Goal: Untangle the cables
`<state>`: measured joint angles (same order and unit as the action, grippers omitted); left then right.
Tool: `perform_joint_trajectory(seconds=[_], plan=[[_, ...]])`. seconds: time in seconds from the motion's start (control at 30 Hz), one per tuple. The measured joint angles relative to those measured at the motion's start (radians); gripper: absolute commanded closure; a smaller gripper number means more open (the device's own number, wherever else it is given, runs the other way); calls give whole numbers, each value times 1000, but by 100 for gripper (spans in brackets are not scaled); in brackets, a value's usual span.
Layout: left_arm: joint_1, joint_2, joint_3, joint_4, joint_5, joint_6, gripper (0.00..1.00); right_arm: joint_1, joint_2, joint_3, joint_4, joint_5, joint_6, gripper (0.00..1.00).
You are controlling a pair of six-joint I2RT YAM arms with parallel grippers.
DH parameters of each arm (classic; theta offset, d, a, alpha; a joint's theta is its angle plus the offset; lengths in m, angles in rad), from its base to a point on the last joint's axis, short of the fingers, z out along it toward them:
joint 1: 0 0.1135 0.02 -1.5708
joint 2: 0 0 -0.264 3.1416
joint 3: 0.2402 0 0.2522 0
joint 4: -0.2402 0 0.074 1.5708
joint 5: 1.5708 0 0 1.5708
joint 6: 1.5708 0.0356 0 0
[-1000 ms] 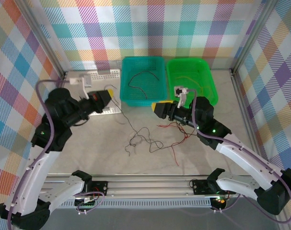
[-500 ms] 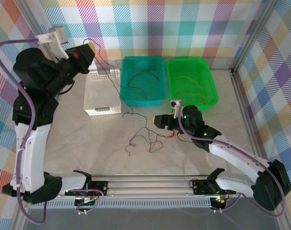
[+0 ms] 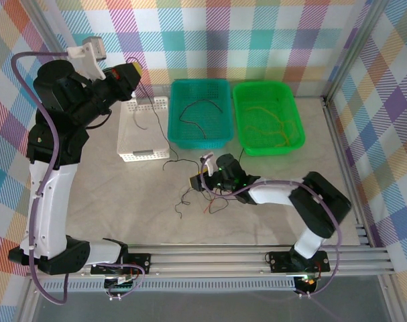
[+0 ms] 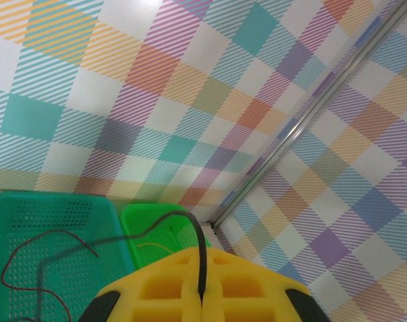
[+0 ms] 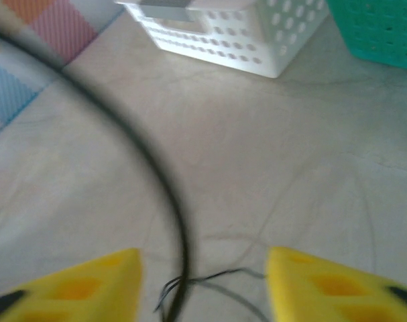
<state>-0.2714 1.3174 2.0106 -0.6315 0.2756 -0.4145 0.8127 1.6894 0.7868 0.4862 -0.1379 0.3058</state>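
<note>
Pale counter (image 3: 109, 201), plaid walls. Left hand (image 3: 133, 72) is pinched shut on a black cable (image 4: 201, 258) and has lifted it high. Right hand (image 3: 202, 180) has moved onto the tangle (image 3: 213, 200), fingers apart astride a strand. The cable looks about to pull free.

Count: 3 baskets: 1 white basket (image 3: 144, 155), 1 teal basket (image 3: 200, 82), 1 green basket (image 3: 263, 84). 2 arms: left arm (image 3: 49, 174), right arm (image 3: 283, 193). Cables: 1 dark wire (image 3: 198, 104) in teal, 1+ yellowish wire (image 3: 278, 124) in green. Tangle (image 3: 210, 194) on table (image 3: 123, 194), strands too knotted to count.
</note>
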Motion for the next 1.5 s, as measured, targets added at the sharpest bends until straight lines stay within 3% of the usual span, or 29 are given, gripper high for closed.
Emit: perform_joint_trajectory(seconds=[0.03, 0.27, 0.5, 0.7, 1.0, 1.17, 1.5], plan=[[0, 2, 11, -10, -2, 2, 100, -2, 26, 11, 2, 19, 2, 100], [0, -12, 84, -52, -96, 73, 100, -67, 62, -6, -62, 156, 109, 100], [0, 17, 92, -49, -164, 133, 100, -131, 30, -109, -92, 152, 166, 100], [29, 108, 26, -19, -203, 175, 100, -124, -142, -138, -103, 81, 165, 100], [171, 276, -77, 65, -213, 161, 100, -119, -437, -145, -185, 0, 134, 100], [201, 373, -95, 117, -206, 144, 100, -113, -583, -146, -249, -34, 119, 100], [202, 388, -439, 259, -205, 111, 100, -111, -640, -146, -306, -59, 115, 100]])
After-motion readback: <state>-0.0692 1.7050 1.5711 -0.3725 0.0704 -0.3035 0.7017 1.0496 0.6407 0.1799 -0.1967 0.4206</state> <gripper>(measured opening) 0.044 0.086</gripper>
